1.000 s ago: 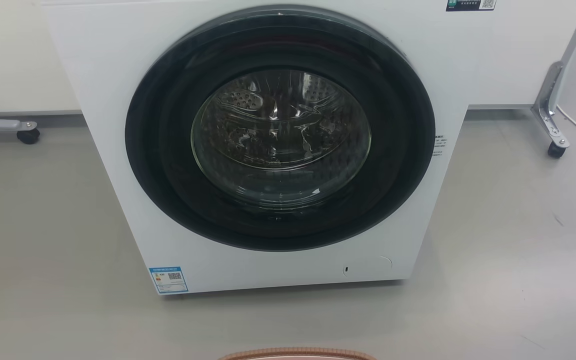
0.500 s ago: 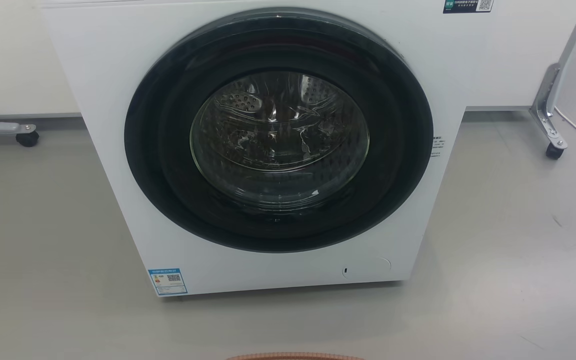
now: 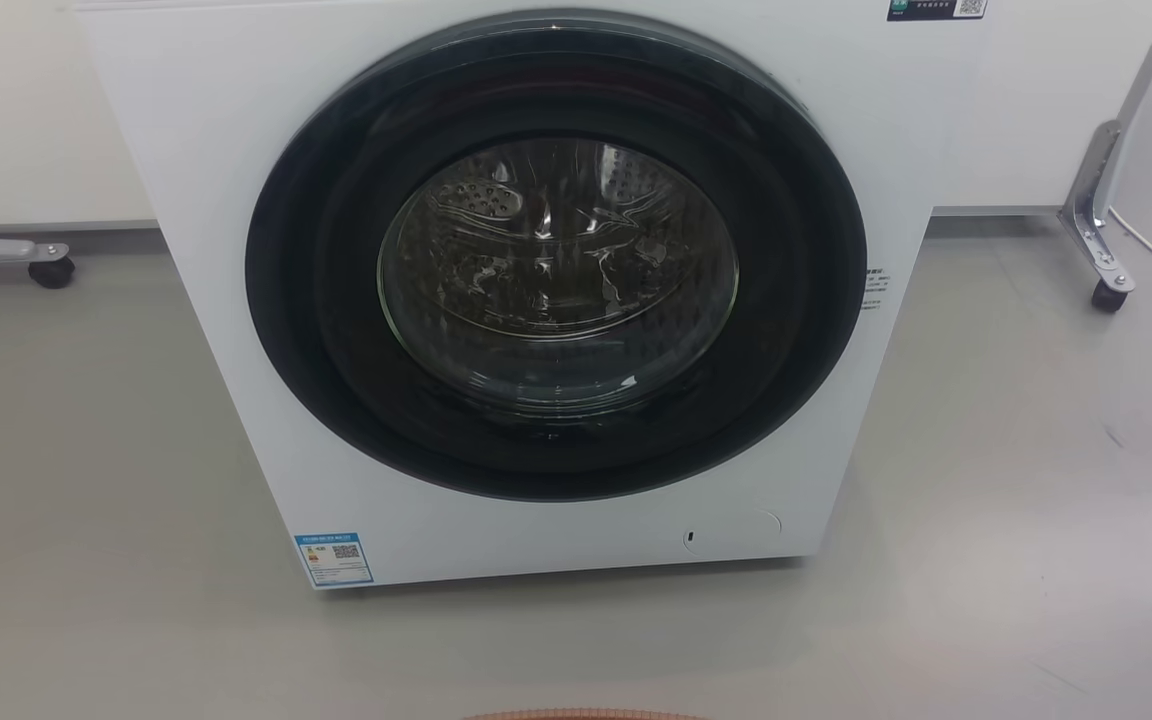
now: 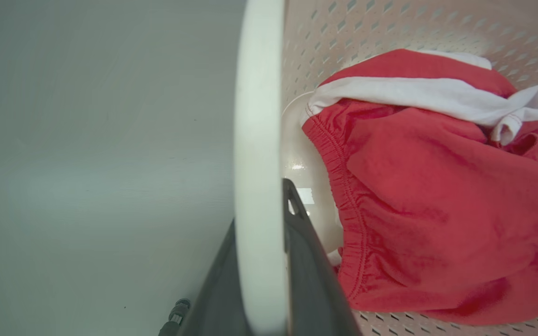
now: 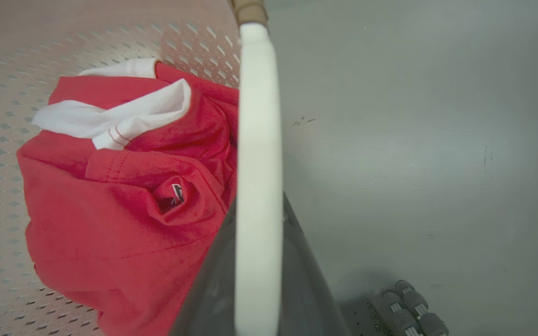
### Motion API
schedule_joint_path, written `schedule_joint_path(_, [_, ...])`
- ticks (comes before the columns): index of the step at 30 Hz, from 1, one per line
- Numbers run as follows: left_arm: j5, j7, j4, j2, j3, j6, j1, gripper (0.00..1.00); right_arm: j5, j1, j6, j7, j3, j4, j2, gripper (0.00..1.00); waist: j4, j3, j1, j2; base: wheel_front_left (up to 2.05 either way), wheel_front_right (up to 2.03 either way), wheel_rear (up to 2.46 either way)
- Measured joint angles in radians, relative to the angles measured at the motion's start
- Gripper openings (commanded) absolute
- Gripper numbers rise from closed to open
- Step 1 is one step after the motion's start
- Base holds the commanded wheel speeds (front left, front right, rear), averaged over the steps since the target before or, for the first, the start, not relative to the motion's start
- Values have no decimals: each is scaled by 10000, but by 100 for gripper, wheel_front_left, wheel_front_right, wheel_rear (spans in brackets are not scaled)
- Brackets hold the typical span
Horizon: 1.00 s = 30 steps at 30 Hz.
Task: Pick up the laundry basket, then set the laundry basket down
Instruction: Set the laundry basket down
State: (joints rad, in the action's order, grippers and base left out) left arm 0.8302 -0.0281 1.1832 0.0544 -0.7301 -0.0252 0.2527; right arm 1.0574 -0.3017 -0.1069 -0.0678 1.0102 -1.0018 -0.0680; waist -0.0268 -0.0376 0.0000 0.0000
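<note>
A thin strip of the laundry basket's brown woven rim (image 3: 586,714) peeks in at the bottom edge of the head view. In the left wrist view my left gripper (image 4: 262,205) is shut on a white loop handle (image 4: 257,116) of the basket, beside its perforated cream wall (image 4: 367,28). My right gripper (image 5: 257,205) is shut on the other white handle (image 5: 257,116), with the perforated wall (image 5: 17,70) to its left. A red garment (image 4: 437,186) (image 5: 119,210) with a white cloth (image 4: 437,95) lies inside the basket.
A white washing machine (image 3: 216,150) with a shut round dark door (image 3: 556,260) stands straight ahead on the grey floor. Wheeled frame legs stand at the far left (image 3: 51,270) and far right (image 3: 1101,230). Grey rollers (image 5: 409,308) show on the floor in the right wrist view.
Less of the basket's brown rim shows at the bottom edge of the head view than a second ago. The washing machine stays nearly where it was.
</note>
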Motion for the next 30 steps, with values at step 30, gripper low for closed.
schedule_joint_path(30, [144, -355, -307, 138, 161, 192, 2579, 0, -380, -3423, 113, 790, 44, -556, -4, 0, 74, 2050, 2, 1, 0, 0, 0])
